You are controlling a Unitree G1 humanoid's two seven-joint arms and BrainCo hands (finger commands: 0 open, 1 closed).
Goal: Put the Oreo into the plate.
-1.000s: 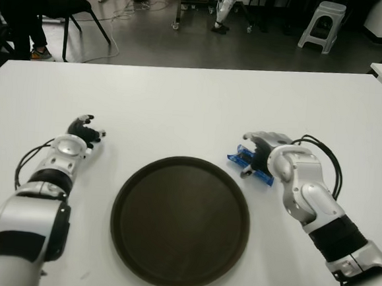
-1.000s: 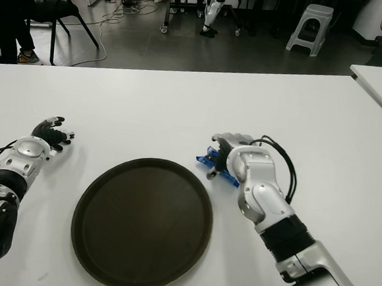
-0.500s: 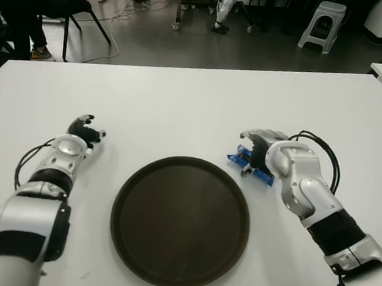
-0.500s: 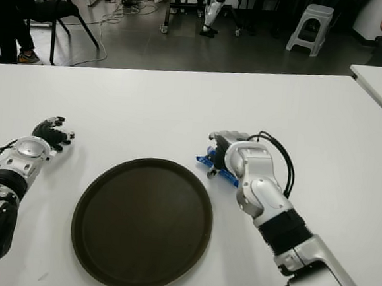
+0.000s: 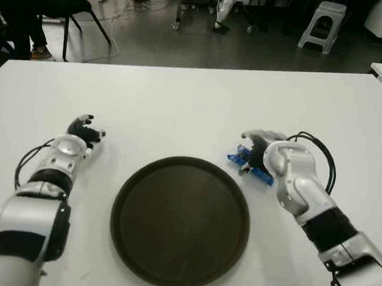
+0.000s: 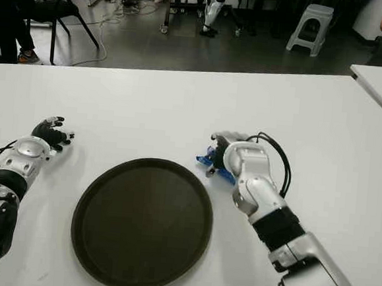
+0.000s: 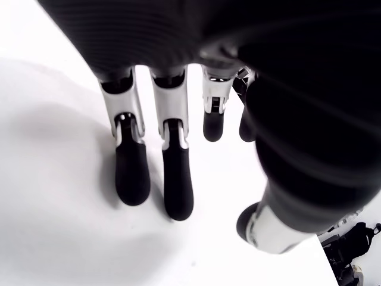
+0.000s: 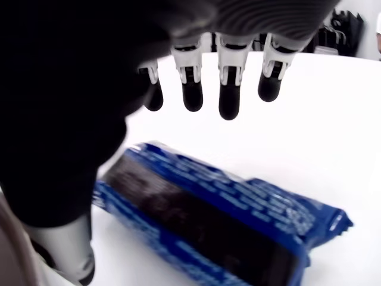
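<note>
I have the right hand [image 5: 264, 149] positioned over the blue Oreo packet [image 8: 226, 217], which lies flat on the white bench [image 5: 200, 104] just beside the right rim of the plate [image 5: 179, 220], outside it. From the right wrist camera I see the fingers [image 8: 229, 95] extended and spread above the packet with the thumb down beside the packet's near end; they are not closed around it, so the hand is open and holds nothing. In the eye views the hand covers the packet's middle, with blue wrapper showing on both sides of it [image 6: 209, 160]. The plate is a round dark brown dish with a low rim, sitting at the centre of the bench in front of me, and nothing lies in it. My left hand [image 5: 83, 131] shows on the bench well to the left of the plate, idle; its wrist camera shows the fingers [image 7: 177, 179] hanging loosely straight over the white surface, holding nothing. Beyond the far edge of the bench I can see a grey floor, a black chair [image 5: 70, 1] at the upper left and a light plastic stool [image 5: 323, 24] at the upper right.
</note>
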